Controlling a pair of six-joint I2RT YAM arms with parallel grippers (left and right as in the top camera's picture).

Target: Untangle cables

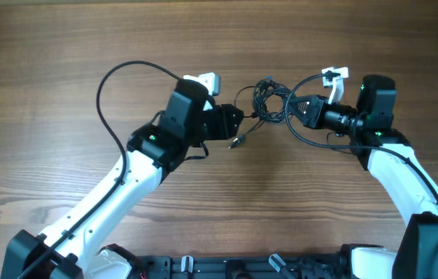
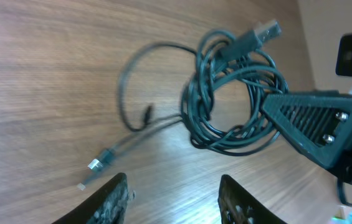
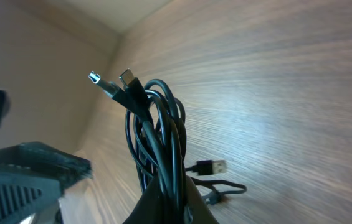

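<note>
The right gripper [image 3: 172,196] pinches the cables [image 3: 157,137], a tangled coil near the middle of the table [image 3: 288,93]. The left gripper [image 2: 172,199] is spread and empty, beside it. One strand with its plug [image 2: 95,165] lies free; I think most untangling is left.

No readable text, label, brand or number appears in any view.

My left arm [image 1: 118,182] stretches from the lower left of the overhead frame toward centre. Its left gripper [image 1: 238,124] points right, fingers [image 2: 116,199] parted with nothing between them. My right arm [image 1: 401,174] runs from the lower right and bends left, and my right gripper [image 1: 294,107] is pinched tight on the cables [image 1: 269,101].
</note>
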